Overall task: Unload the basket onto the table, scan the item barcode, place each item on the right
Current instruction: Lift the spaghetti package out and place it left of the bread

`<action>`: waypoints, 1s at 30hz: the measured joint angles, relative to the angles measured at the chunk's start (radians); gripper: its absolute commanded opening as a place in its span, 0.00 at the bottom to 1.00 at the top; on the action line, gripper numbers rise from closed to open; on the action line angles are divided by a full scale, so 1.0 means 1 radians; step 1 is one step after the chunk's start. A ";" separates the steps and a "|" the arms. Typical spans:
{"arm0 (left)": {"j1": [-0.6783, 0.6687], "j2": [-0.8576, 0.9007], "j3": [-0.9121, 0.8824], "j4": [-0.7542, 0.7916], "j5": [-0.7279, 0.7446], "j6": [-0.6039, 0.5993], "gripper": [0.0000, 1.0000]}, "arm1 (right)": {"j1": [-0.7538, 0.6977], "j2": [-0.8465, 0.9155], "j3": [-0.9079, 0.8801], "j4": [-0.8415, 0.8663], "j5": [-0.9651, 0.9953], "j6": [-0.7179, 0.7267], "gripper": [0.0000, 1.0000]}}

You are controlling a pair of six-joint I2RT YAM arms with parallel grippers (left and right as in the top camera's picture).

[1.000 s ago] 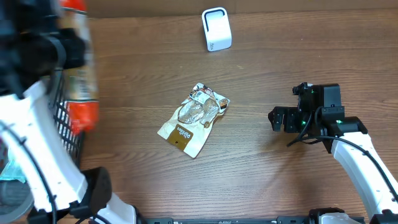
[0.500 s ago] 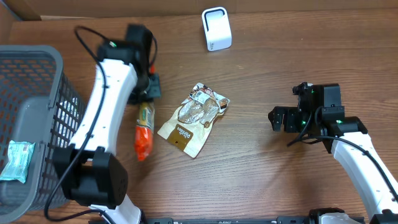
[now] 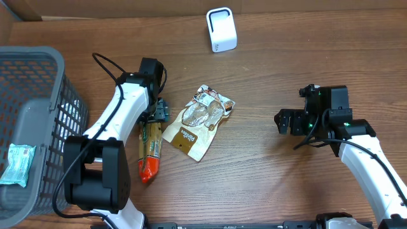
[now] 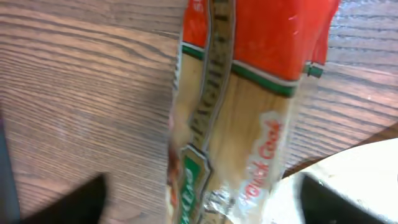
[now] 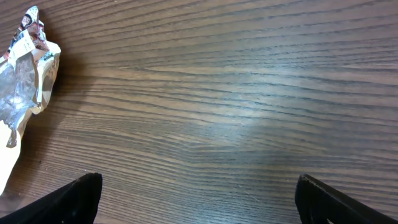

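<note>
A long spaghetti packet (image 3: 150, 149), orange at its end with a clear middle, lies flat on the wooden table left of a brown snack pouch (image 3: 198, 121). My left gripper (image 3: 157, 113) hovers over the packet's far end, jaws open on either side of it. In the left wrist view the packet (image 4: 242, 112) runs between the spread fingers of the left gripper (image 4: 205, 205) and is not held. The white barcode scanner (image 3: 221, 30) stands at the back. My right gripper (image 3: 284, 122) waits open and empty at the right; in its own view the right gripper (image 5: 199, 199) is over bare wood.
A grey wire basket (image 3: 32, 76) fills the left edge, with a pale blue pack (image 3: 18, 164) inside. The pouch's edge (image 5: 22, 93) shows at the left of the right wrist view. Bare table lies between pouch and right arm.
The left arm swung in from over the basket, laid the spaghetti packet on the table beside the pouch, and its jaws have opened off it. The right arm has stayed still.
</note>
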 measured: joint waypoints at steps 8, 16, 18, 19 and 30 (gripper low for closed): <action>0.000 0.000 0.304 -0.207 -0.003 0.002 1.00 | 0.000 0.000 0.000 0.000 0.000 0.000 1.00; 0.046 -0.027 0.860 -0.494 -0.005 0.002 1.00 | 0.000 0.000 0.000 0.000 0.000 0.001 1.00; 0.084 -0.044 0.957 -0.573 -0.020 0.002 0.99 | 0.000 0.000 0.000 0.000 0.000 0.000 1.00; 0.118 -0.058 1.004 -0.622 -0.035 0.001 0.99 | 0.000 0.000 0.000 0.000 0.000 0.000 1.00; 0.539 -0.154 1.025 -0.677 -0.138 -0.047 0.99 | 0.000 0.000 0.000 0.000 0.000 0.000 1.00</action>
